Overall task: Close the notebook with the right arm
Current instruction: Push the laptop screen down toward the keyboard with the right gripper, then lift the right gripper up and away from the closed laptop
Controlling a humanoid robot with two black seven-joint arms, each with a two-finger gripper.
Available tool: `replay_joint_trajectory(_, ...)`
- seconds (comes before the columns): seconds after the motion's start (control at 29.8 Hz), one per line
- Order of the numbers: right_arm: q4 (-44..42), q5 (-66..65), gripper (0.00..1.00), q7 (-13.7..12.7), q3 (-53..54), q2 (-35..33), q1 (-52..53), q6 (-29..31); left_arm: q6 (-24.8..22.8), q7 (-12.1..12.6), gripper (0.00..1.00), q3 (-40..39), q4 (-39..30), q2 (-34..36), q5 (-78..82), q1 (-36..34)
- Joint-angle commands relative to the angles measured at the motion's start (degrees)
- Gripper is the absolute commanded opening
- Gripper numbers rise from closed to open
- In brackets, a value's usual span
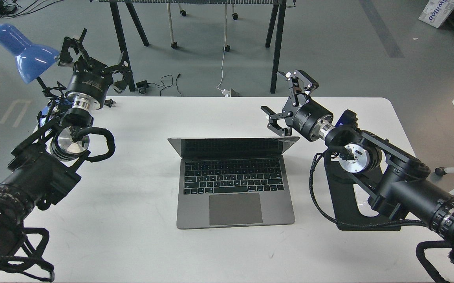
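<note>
The notebook, a space-grey laptop with black keys, lies in the middle of the white table. Its lid stands nearly upright, so the screen shows only as a narrow dark band. My right arm reaches in from the right. My right gripper is open, just behind and above the lid's right top corner, and its lower finger is close to that edge. My left gripper is open and empty, held high at the far left, away from the notebook.
A flat black mouse pad lies right of the notebook, partly under my right arm. A blue desk lamp stands at the table's far left corner. Black trestle legs and cables are on the floor behind the table.
</note>
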Motion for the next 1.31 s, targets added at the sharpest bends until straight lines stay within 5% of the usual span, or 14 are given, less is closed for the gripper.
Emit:
replay_joint_trajectory(0.0,3.4,-0.1,1.0,0.1,-0.5,-1.8,-2.1,0.0,0.0,0.0,1.0,0.0,0.0,0.0,0.1,0.0)
replay_joint_trajectory(1.28,5.7,-13.1,1.0,0.6,-9.9,-3.5,-12.9,-0.4,0.0,0.0,1.0,-0.2,0.0,0.1,0.1,0.0)
